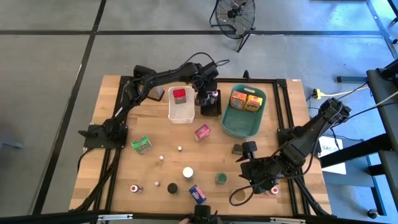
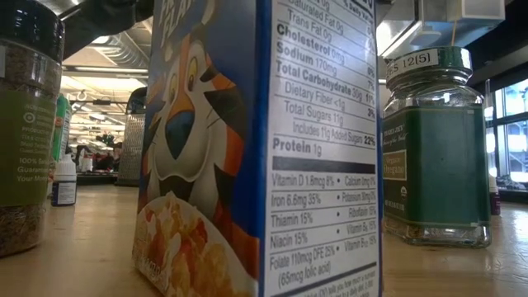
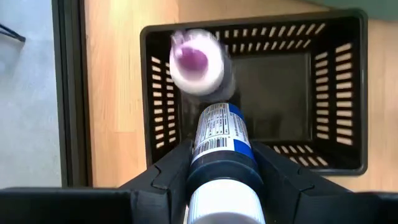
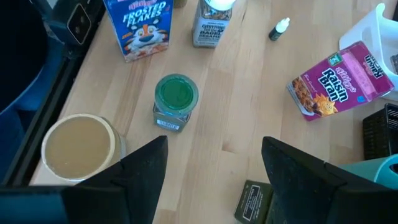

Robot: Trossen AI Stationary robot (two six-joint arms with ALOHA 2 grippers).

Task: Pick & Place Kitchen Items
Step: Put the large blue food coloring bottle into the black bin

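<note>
A: High view first: your left gripper is out over the black basket near the table's far edge, between the white bin and the teal basket.

B: And what's in the claw?

A: The left wrist view shows it clamped on a blue-labelled bottle, the fingers pressing both sides of it, right above the basket. A purple-capped bottle already stands inside, against one wall (it's blurred, so I won't read the label).

B: Your right gripper?

A: The right gripper hangs near the table's near right corner, jaws spread wide and holding nothing. Below it, in the right wrist view, you've got the green-lidded jar, a tan-lidded jar, the Frosted Flakes box and the pink Raisin Bran box, all standing apart on the wood.

B: The rest of the goods?

A: A red box sits in the white bin, two orange-yellow boxes in the teal basket. A green packet lies towards the left edge, and small bottles and jars dot the near half of the table.
</note>
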